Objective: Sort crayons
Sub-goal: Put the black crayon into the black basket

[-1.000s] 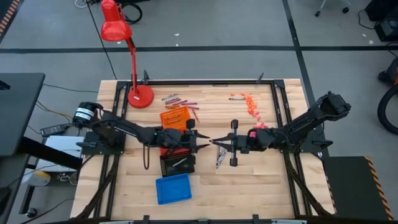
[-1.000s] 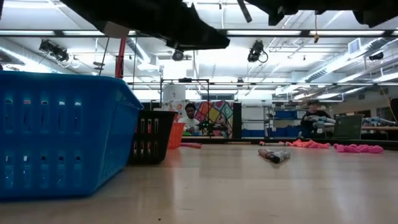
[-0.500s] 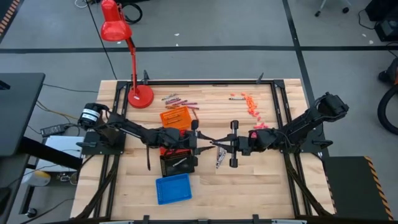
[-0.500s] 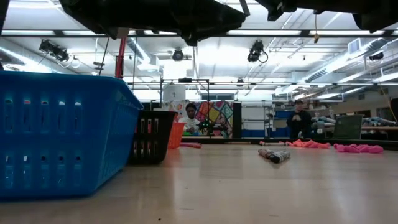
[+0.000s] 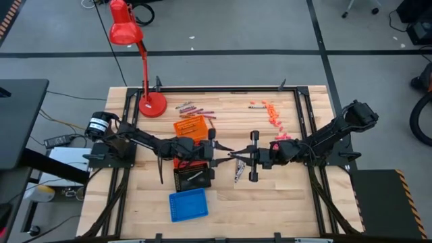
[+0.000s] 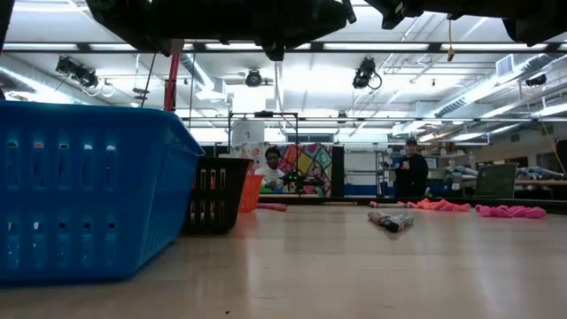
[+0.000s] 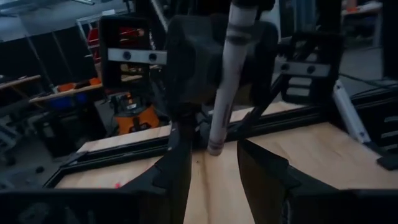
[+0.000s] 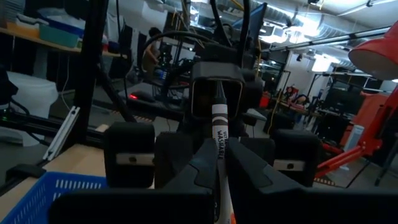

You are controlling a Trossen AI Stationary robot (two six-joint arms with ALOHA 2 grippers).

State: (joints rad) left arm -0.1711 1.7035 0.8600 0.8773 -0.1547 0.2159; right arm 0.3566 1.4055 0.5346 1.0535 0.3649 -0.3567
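My right gripper (image 5: 233, 156) is over the table's middle, shut on a grey-white crayon (image 8: 218, 127) that points toward my left gripper (image 5: 221, 150). My left gripper is open and faces it. Its two fingers (image 7: 177, 168) stand on either side of the crayon's free end (image 7: 216, 144), with a gap on each side. Loose grey crayons (image 5: 238, 174) lie flat on the table below the grippers. Maroon crayons (image 5: 196, 108) lie at the far side and orange ones (image 5: 273, 115) at the far right. My right gripper pinches the grey-white crayon's shaft (image 8: 219, 148) between its two fingers. The fingers are level and come from the table's right. The crayon lies along them and sticks out past their tips toward the left gripper, clear of the table.
An orange tray (image 5: 190, 127), a black tray (image 5: 192, 178) and a blue tray (image 5: 187, 204) stand in a row left of the middle. A red desk lamp (image 5: 152, 102) stands at the far left. People move in the room behind.
My left gripper has gone toward the table's right, up to the right gripper, and its open fingers now stand around the crayon's free end. My right gripper has kept still with the crayon.
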